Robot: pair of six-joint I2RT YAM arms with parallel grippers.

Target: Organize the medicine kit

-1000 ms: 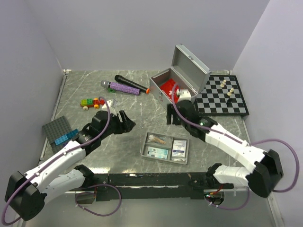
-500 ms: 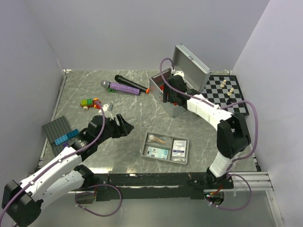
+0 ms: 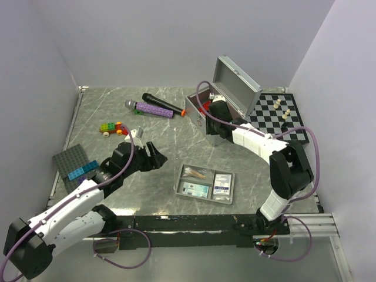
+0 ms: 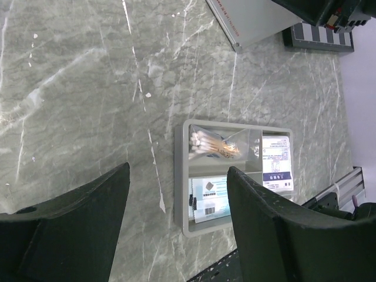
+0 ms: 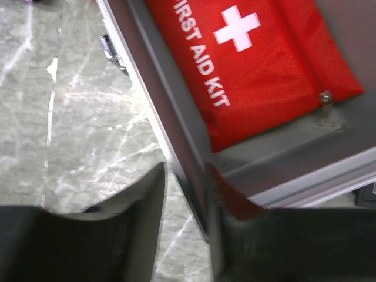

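Observation:
The silver-grey medicine kit case (image 3: 202,119) stands at the back centre with its lid (image 3: 238,82) up. The red first-aid pouch (image 5: 252,64) lies inside. My right gripper (image 3: 212,116) reaches over the case's near wall (image 5: 176,129). That gripper (image 5: 185,170) straddles the wall, one finger inside touching it and the outer finger (image 5: 135,200) a sliver away. The grey divided tray (image 3: 178,182) sits on the table in front, holding packets (image 4: 276,161) and cotton swabs (image 4: 214,145). My left gripper (image 3: 157,154) hovers open to the tray's left, and in its wrist view the left gripper (image 4: 177,170) holds nothing.
A chessboard (image 3: 276,117) with pieces lies right of the case. A black microphone (image 3: 161,103) and a purple one (image 3: 153,109) lie at the back left, with a toy brick car (image 3: 113,127) nearer. A dark studded plate (image 3: 73,161) with a blue brick (image 3: 81,171) sits at the left edge.
My right arm moved a short way in and down from the case's front, and its jaws have narrowed around the case's near wall. The left arm shifted only slightly.

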